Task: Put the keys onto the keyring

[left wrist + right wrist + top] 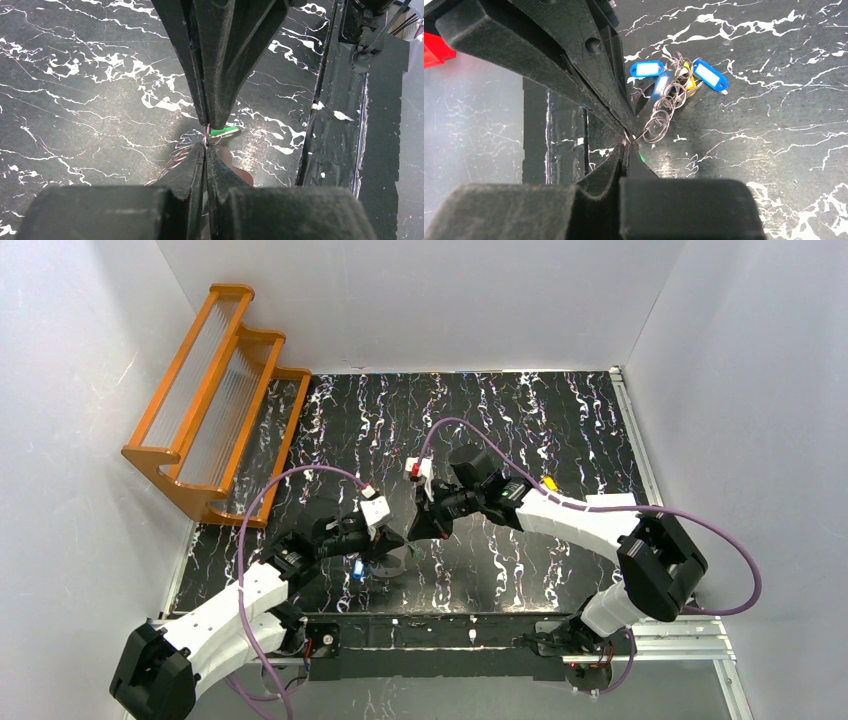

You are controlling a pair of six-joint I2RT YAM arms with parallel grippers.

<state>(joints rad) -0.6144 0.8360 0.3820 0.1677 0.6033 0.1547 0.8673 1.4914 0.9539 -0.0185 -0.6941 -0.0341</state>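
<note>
Both grippers meet tip to tip well above the black marbled table (520,420). My left gripper (205,146) is shut on a thin wire loop of the keyring (659,120), a chain of metal rings that trails down to the table. My right gripper (626,146) is shut opposite it, pinching the small ring of the green key (224,132), which sticks out beside its tips. On the keyring's far end lie three blue keys (647,68) (710,75) and a yellow-orange one (691,85), half hidden by the rings. From above, a blue key (357,568) shows below the left gripper (398,538).
An orange wooden rack (215,400) with clear panels leans at the back left. White walls close in three sides. A black rail (430,625) runs along the near edge by the arm bases, and purple cables (700,530) loop over both arms.
</note>
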